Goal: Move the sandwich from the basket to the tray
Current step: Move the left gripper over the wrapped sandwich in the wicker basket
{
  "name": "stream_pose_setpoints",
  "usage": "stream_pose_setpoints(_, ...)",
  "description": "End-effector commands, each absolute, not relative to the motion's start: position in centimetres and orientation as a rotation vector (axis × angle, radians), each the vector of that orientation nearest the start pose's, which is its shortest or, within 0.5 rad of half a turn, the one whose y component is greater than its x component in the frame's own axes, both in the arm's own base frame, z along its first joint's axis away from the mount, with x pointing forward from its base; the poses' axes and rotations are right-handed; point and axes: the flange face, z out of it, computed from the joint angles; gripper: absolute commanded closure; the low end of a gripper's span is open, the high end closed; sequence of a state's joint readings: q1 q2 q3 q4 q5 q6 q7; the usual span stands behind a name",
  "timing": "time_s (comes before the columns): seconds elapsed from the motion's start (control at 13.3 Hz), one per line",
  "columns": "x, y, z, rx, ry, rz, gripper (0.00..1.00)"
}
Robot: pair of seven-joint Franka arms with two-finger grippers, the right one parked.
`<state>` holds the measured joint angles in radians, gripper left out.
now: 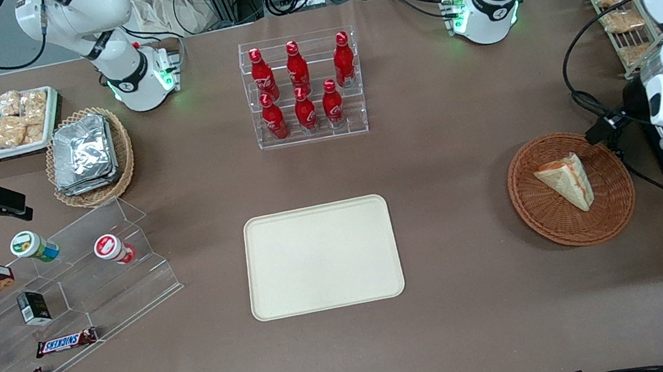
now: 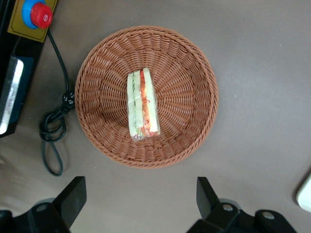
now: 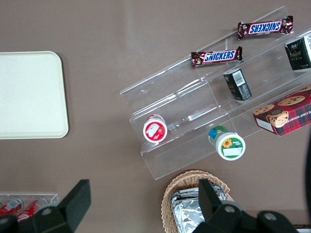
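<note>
Lying in the basket (image 2: 146,97), the sandwich (image 2: 142,104) points lengthwise toward the spread-open gripper (image 2: 141,204).

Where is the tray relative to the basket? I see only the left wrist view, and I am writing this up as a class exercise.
Observer: The tray lies on the table toward the parked arm's end from the basket, with bare table between them.
Operator: Is anything on the tray?
Observer: No, its surface is bare in the front view.
Operator: Where does the gripper stand over the table?
Observer: The gripper, fingers open, hangs above the table at the working arm's end, beside the basket; the sandwich lies in the basket untouched.
Operator: What else stands near the tray?
Observer: A clear rack of red bottles stands farther from the front camera than the tray.
</note>
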<state>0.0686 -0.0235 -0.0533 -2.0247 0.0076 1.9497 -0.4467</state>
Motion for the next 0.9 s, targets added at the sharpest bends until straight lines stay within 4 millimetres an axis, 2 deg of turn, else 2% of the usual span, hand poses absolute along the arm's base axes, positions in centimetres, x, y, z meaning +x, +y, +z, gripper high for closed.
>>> stream_pose_setpoints(0.0,52.2,1.0,41.7,-2.98,-0.751,-0.007,0.0)
stream_pose_setpoints(0.23,52.3,1.0,38.0,-2.974,-0.798,-0.046,0.0)
stream_pose_setpoints(0.45,52.5,2.8,35.7,-2.96,-0.878,-0.062,0.0)
stream_pose_setpoints(0.83,53.4,2.6,32.7,-2.944,-0.982,-0.096,0.0)
